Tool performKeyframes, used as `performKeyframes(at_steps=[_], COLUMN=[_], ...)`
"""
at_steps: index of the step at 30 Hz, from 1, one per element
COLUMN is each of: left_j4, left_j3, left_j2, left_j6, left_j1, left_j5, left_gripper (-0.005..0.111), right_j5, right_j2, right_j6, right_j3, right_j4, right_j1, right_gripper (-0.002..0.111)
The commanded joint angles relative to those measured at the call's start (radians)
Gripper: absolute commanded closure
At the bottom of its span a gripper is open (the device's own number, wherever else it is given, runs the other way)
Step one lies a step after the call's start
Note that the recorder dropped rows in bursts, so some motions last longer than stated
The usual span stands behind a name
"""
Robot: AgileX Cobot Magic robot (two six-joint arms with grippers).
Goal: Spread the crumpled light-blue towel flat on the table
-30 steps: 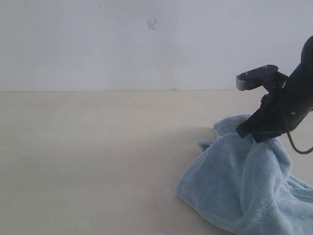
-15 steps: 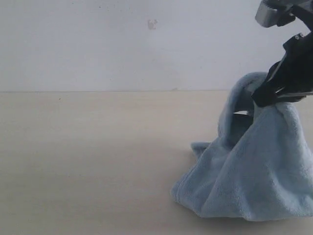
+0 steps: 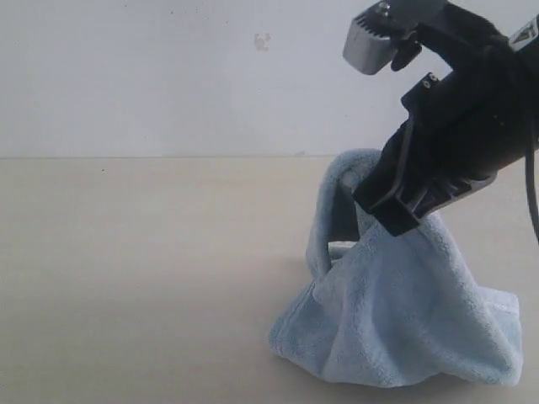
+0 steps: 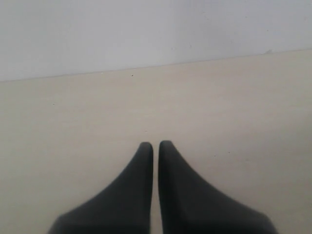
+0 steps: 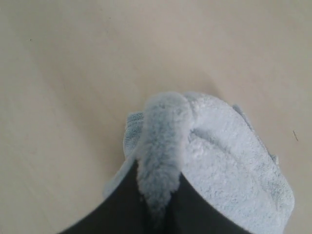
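Towel [image 3: 404, 311] of pale-blue fleece stands as a tented heap on the right half of the exterior view. Its lower folds rest on the table [image 3: 143, 269] and its peak is drawn up off the surface.

On the left, the left gripper [image 4: 156, 145] shows only in its own wrist view. Its two dark jaws are pressed together with a bare sliver between them and nothing in them. It sits above bare tabletop [image 4: 73, 112], well apart from the cloth.

Toward the left of the heap, one edge of the towel arches up in a loop. A small pale patch shows in the gap beneath it, too small to identify.

At the top of the heap, the right gripper [image 3: 389, 215] comes down at a slant from the upper right. It is closed, pinching a thick fold at the peak. In the right wrist view that fold [image 5: 163, 146] bulges out between the dark jaws [image 5: 158, 183], and the rest of the cloth hangs below, towards the table [image 5: 58, 73].

The tabletop is smooth, pale cream and wood-look. Behind it is a plain grey-white wall [image 3: 168, 76] with one small mark [image 3: 263, 40] high up.
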Motion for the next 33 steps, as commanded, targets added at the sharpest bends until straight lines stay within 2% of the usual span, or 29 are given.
performKeyframes(at_steps=[1, 3, 5, 6, 7, 9, 10, 12, 13, 15, 17, 18, 20, 21, 30, 33], left_j4=[0.016, 0.103, -0.033, -0.204, -0.309, -0.387, -0.416, -0.466, -0.466, -0.478, -0.728, -1.014, -1.383, -1.493, -1.493, -1.493], left_j3=[0.004, 0.004, 0.004, 0.004, 0.004, 0.004, 0.004, 0.000, -0.030, -0.060, -0.115, -0.142, -0.149, -0.156, -0.220, -0.265], left_j2=[-0.002, -0.002, -0.002, -0.002, -0.002, -0.002, -0.002, -0.002, -0.002, -0.002, -0.002, -0.002, 0.006, 0.055, 0.373, 0.498], left_j6=[0.000, 0.088, -0.041, -0.196, -0.278, -0.305, -0.338, -0.459, -0.468, -0.417, -0.232, 0.070, 0.501, 0.774, 1.119, 1.208], left_j1=[-0.003, -0.003, -0.003, -0.003, -0.003, -0.003, -0.003, -0.003, -0.003, -0.003, -0.003, -0.003, -0.003, -0.003, -0.006, -0.006], left_j5=[-0.022, -0.101, -0.246, -0.304, -0.348, -0.437, -0.440, -0.319, -0.200, -0.104, -0.013, 0.048, 0.139, 0.241, 0.262, 0.273], left_gripper=[0.103, 0.103, 0.103, 0.103, 0.103, 0.103, 0.103, 0.103, 0.103, 0.103, 0.103, 0.103, 0.103, 0.103, 0.103, 0.096], right_j5=[0.006, 0.028, 0.028, 0.020, 0.013, -0.007, -0.017, -0.027, -0.038, -0.069, -0.103, -0.110, -0.110, -0.110, -0.180, -0.214], right_j2=[-0.005, -0.005, -0.005, -0.005, -0.005, -0.005, -0.005, -0.005, -0.005, -0.005, -0.005, -0.005, -0.005, -0.005, -0.005, -0.005], right_j6=[0.008, 0.019, 0.019, 0.019, 0.022, 0.027, 0.031, 0.034, 0.034, 0.011, -0.071, -0.141, -0.212, -0.258, -0.368, -0.371], right_j3=[-0.004, -0.004, 0.011, 0.024, 0.040, 0.068, 0.077, 0.087, 0.087, 0.087, 0.087, 0.085, 0.085, 0.085, 0.085, 0.085], right_j4=[-0.013, -0.013, -0.016, -0.016, -0.016, -0.012, -0.012, -0.006, 0.005, 0.026, 0.104, 0.177, 0.252, 0.296, 0.387, 0.402], right_j1=[0.002, 0.002, 0.002, 0.002, 0.002, 0.002, 0.002, 0.002, 0.002, 0.002, 0.002, 0.002, 0.002, 0.002, 0.002, 0.002], right_gripper=[0.107, 0.107, 0.107, 0.107, 0.107, 0.107, 0.107, 0.107, 0.107, 0.107, 0.107, 0.107, 0.107, 0.107, 0.107, 0.107])
